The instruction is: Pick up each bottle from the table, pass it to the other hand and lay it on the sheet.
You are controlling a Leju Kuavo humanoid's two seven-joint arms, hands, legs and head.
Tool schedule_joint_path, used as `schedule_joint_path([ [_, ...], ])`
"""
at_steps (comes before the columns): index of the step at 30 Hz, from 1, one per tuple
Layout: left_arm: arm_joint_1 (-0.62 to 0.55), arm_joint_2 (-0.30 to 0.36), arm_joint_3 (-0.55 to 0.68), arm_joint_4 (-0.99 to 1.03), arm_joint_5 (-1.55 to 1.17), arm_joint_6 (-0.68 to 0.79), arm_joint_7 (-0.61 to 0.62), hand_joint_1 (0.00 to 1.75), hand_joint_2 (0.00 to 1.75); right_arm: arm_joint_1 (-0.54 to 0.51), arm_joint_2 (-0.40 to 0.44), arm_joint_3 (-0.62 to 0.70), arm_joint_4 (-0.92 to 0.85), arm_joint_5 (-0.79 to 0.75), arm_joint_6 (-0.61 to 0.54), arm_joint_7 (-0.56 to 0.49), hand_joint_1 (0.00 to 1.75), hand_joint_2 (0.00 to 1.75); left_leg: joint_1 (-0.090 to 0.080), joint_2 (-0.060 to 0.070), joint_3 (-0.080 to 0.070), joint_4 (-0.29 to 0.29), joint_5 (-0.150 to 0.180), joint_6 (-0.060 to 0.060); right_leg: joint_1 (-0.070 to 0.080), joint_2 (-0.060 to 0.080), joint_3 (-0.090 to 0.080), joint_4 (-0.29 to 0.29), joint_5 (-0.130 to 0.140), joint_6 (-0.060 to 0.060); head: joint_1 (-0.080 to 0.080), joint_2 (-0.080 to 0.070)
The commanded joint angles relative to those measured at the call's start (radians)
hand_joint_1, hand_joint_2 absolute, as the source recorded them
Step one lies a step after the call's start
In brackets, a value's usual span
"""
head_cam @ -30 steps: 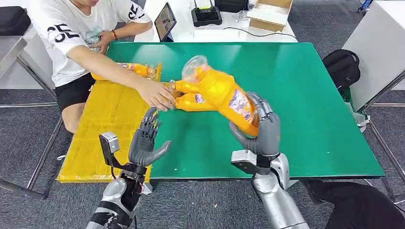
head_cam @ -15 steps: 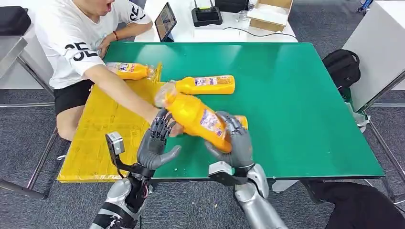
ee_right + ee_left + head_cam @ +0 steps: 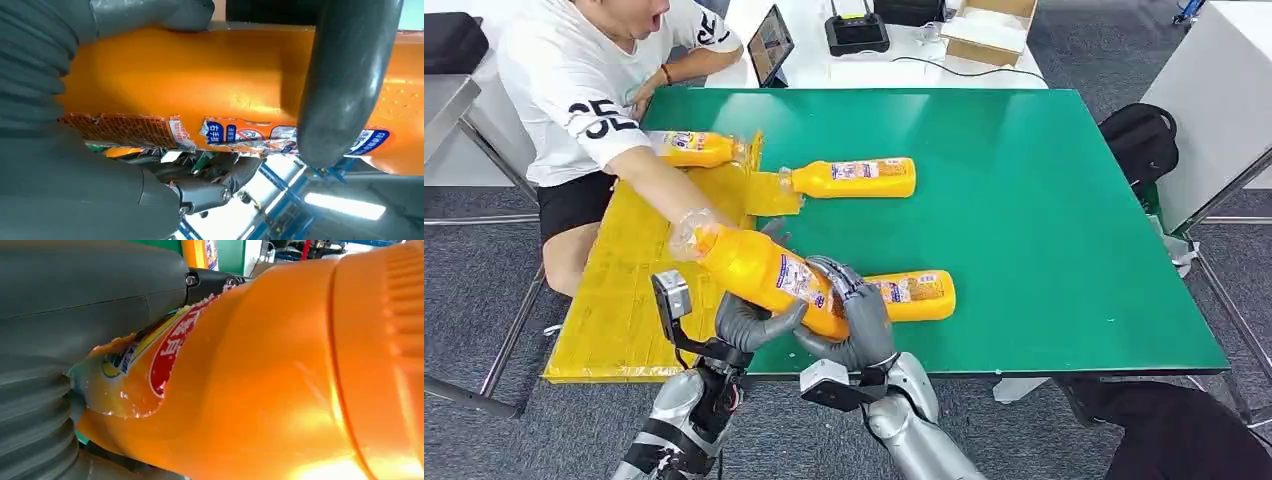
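Two hands, one bottle: the held bottle (image 3: 769, 273) hangs above the near table edge, tilted, cap end out over the yellow sheet (image 3: 639, 290), its base end toward the table (image 3: 1044, 200).
Right hand (image 3: 856, 322): fingers wrapped around the base end of the held bottle, carrying it; the right wrist view shows a finger (image 3: 345, 85) pressed across the orange body.
Left hand (image 3: 749, 322): cupped under the middle of the same bottle, thumb against its side. Whether it bears any weight yet, I cannot tell.
Main risk: if the right hand lets go before the left hand has a firm hold, the bottle could tip cap-first and fall at the table edge, likely to the floor.
Cause: the body is smooth and rounded, the label looks torn and loose in the wrist views, so fingers may slide.
Person's arm (image 3: 659, 185): reaches over the sheet, close to the cap end; a swing toward the sheet could strike it.
Waiting bottles: one (image 3: 914, 294) lies on the table just behind the right hand and could be knocked and roll; another (image 3: 852, 177) lies by the sheet's far corner.
Placed bottle (image 3: 692, 148): lies at the far end of the sheet, well apart from the hands.
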Motion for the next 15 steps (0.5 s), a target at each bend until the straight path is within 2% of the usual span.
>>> schedule_joint_path([
  [1,-0.048,0.018,-0.028,0.073,-0.002,0.0,0.004,0.0,1.75,-0.047,-0.006,0.048,0.102,-0.007,0.005,0.0,1.75,1.75,0.0,0.001,0.006,-0.001,-0.002,0.001,0.001,0.0,0.006,-0.001,-0.001,-0.003,0.0,0.0],
  [4,-0.048,0.018,-0.028,0.073,-0.002,0.0,0.004,0.0,1.75,-0.047,-0.006,0.048,0.102,-0.007,0.005,0.0,1.75,1.75,0.0,0.0,0.002,-0.001,0.0,0.001,0.0,-0.001,0.002,-0.001,0.0,-0.002,0.0,0.0],
  [9,-0.055,0.01,-0.014,0.084,0.018,0.001,0.008,0.0,1.75,-0.039,0.005,0.102,0.162,-0.006,0.041,0.008,1.75,1.75,0.001,0.002,0.007,-0.001,-0.002,0.001,0.002,0.0,0.007,-0.002,-0.002,-0.004,0.0,0.0],
  [11,-0.052,0.006,-0.006,0.08,0.03,0.004,0.009,0.0,1.75,-0.037,0.009,0.114,0.195,-0.02,0.048,0.003,1.75,1.75,0.0,0.001,0.003,-0.001,-0.001,0.001,0.001,0.0,0.003,-0.001,-0.001,-0.002,0.0,0.0],
  [15,-0.045,0.005,0.003,0.067,0.054,-0.001,0.013,0.0,1.75,-0.038,0.009,0.121,0.234,-0.041,0.063,0.001,1.75,1.75,0.001,0.0,0.006,-0.001,-0.002,0.001,0.002,-0.001,0.006,-0.002,-0.002,-0.003,0.0,0.0],
])
